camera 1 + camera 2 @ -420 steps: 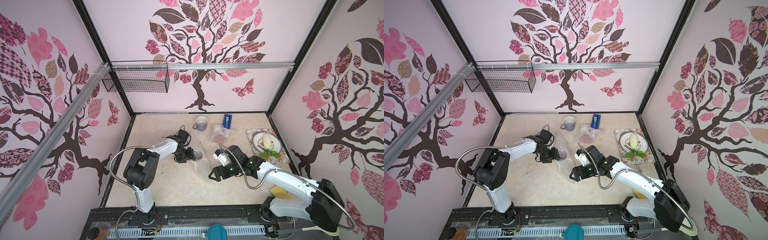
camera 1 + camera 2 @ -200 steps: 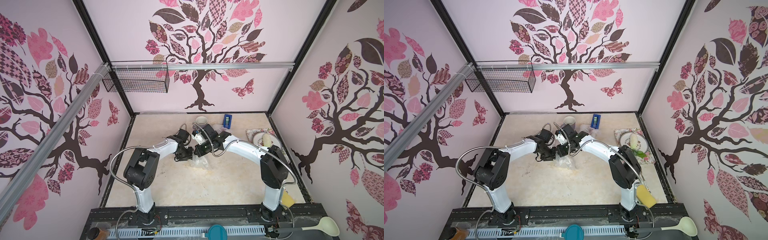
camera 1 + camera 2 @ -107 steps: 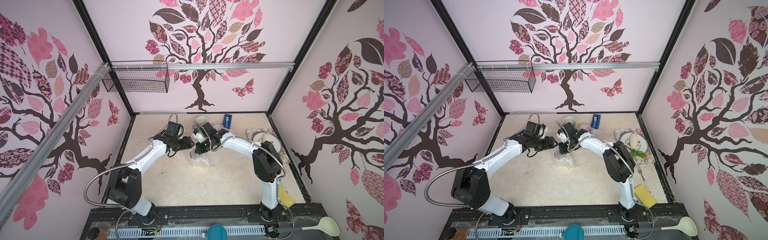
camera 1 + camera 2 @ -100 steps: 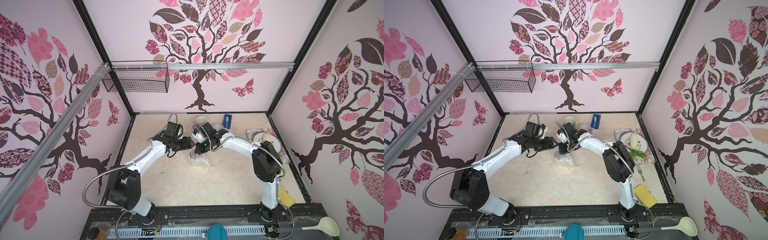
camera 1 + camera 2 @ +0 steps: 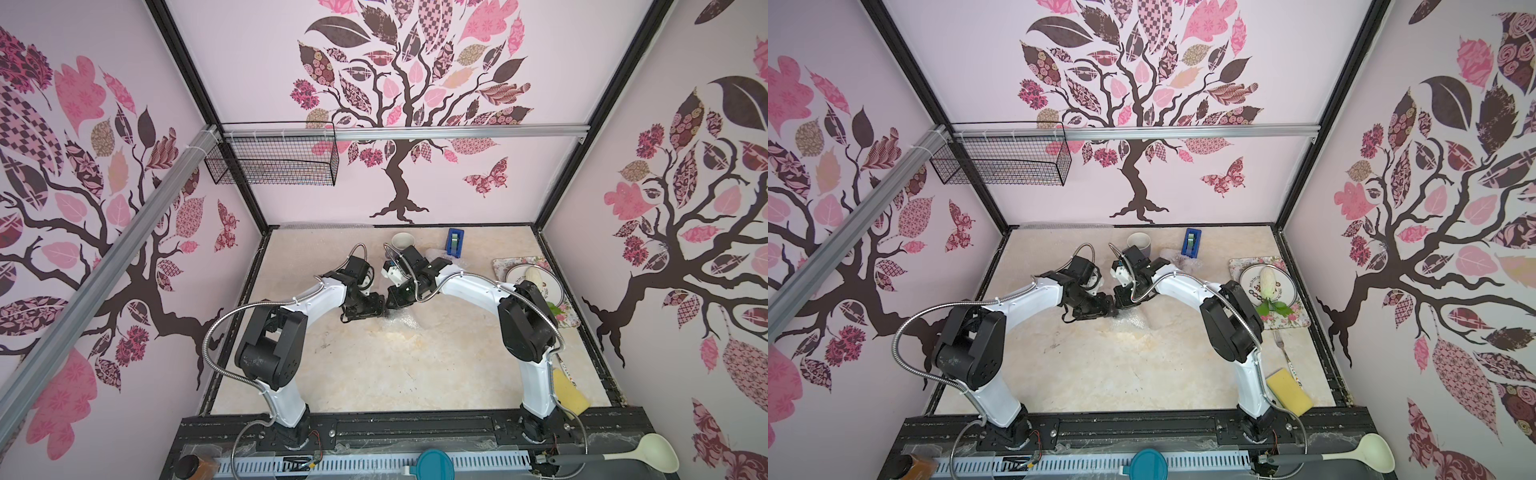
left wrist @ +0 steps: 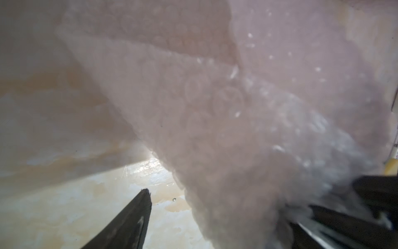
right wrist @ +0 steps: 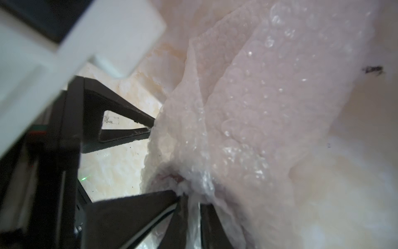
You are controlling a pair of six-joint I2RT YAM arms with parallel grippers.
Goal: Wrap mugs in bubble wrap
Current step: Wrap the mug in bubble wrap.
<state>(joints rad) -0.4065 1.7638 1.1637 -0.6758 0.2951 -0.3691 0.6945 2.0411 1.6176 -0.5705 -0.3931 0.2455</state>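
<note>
A crumpled bundle of bubble wrap (image 5: pixel 405 320) (image 5: pixel 1133 322) lies mid-table, and both grippers meet at its left end. My right gripper (image 5: pixel 394 300) (image 7: pixel 192 200) has its jaws close together with a fold of the bubble wrap (image 7: pixel 247 107) between them. A reddish patch (image 7: pixel 170 176) shows through the wrap; what is inside is otherwise hidden. My left gripper (image 5: pixel 376 309) (image 6: pixel 228 200) stands open, one finger (image 6: pixel 129 222) bare over the table, the other under the bubble wrap (image 6: pixel 237 107). A pale lavender mug (image 5: pixel 402 241) (image 5: pixel 1139 243) stands unwrapped at the back.
A blue tape dispenser (image 5: pixel 455 241) stands at the back, with a second wrapped bundle (image 5: pixel 438 255) beside it. A plate (image 5: pixel 534 286) on a floral mat lies at the right, and a fork (image 5: pixel 1285 353) and a yellow sponge (image 5: pixel 569 395) lie nearer. More bubble wrap (image 5: pixel 328 225) lies along the back edge.
My left arm has folded back and its gripper has come down to the bundle's left end, tip to tip with the right gripper. The right arm has barely moved.
</note>
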